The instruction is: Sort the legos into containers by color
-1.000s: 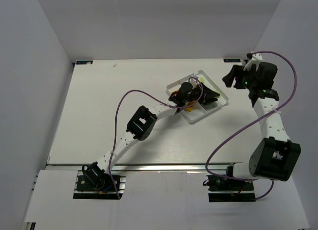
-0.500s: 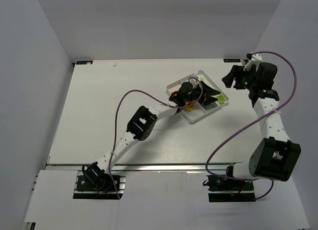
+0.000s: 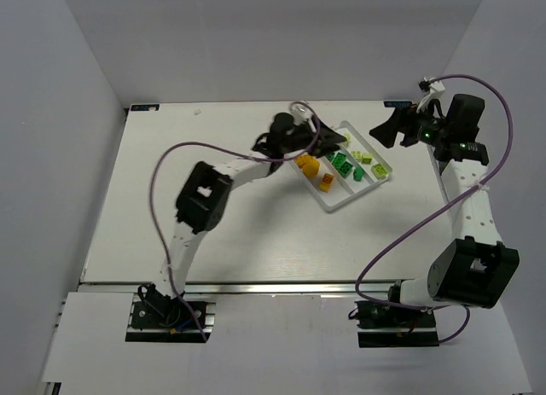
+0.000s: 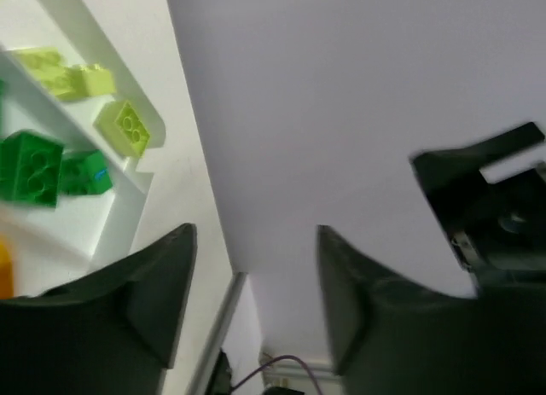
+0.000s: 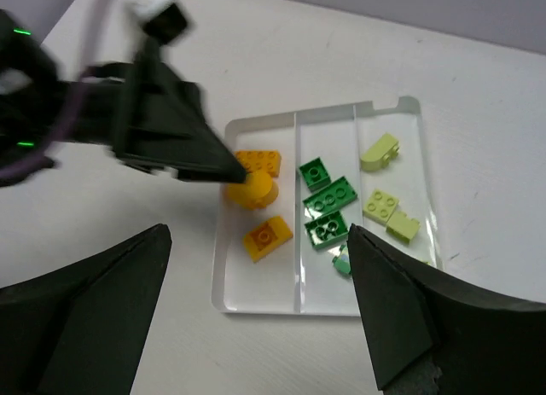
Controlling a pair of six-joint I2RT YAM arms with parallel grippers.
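Orange lego (image 4: 4,274) mostly beyond the view's edge; blurry green legos (image 4: 30,166), perhaps 2.

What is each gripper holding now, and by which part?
Nothing is held. The left gripper and the right gripper both have open jaws with nothing between them; the bricks lie in the tray.

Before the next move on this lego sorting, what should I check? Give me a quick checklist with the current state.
1. Left claw empty: ok, open, holding nothing.
2. Right claw empty: ok, open in its wrist view.
3. Colours separated in the tray: ok; orange legos, dark green legos and pale yellow-green legos each have their own compartment.
4. Stray legos outside the tray: cannot tell; none show, but the left claw hides some table.
5. Left claw clear of the orange legos: cannot tell; its tip overlaps them in the right wrist view.
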